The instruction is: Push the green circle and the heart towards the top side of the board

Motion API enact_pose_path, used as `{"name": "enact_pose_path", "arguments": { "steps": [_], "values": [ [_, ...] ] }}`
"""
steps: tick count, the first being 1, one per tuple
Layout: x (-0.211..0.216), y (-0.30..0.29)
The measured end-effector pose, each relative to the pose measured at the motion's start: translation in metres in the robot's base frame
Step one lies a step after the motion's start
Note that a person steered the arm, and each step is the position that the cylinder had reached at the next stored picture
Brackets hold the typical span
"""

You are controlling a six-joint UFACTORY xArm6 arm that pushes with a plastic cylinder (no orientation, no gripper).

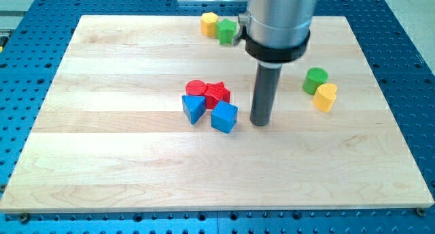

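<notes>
The green circle (315, 79) sits at the view's right, with the yellow heart (325, 96) touching it just below and to the right. My tip (259, 123) rests on the board, left of and slightly below both, with a clear gap between it and them. The rod rises to the arm's grey body at the view's top.
A red circle (196, 88), a red star (217, 93), a blue triangular block (193, 108) and a blue cube (224, 116) cluster just left of my tip. A yellow hexagon (209, 22) and a green block (227, 30) sit at the board's top edge (136, 18).
</notes>
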State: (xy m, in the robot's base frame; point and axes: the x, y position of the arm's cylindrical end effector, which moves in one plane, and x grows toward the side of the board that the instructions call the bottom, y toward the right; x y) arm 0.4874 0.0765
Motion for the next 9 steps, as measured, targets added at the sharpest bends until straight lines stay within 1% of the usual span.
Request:
{"name": "enact_pose_path", "arguments": {
  "steps": [1, 2, 3, 4, 5, 6, 7, 8, 9],
  "values": [
    [0.028, 0.040],
    [0.032, 0.092],
    [0.048, 0.110],
    [0.048, 0.144],
    [0.033, 0.171],
    [0.033, 0.171],
    [0.022, 0.173],
    [-0.009, 0.172],
    [-0.012, 0.163]
  ]
}}
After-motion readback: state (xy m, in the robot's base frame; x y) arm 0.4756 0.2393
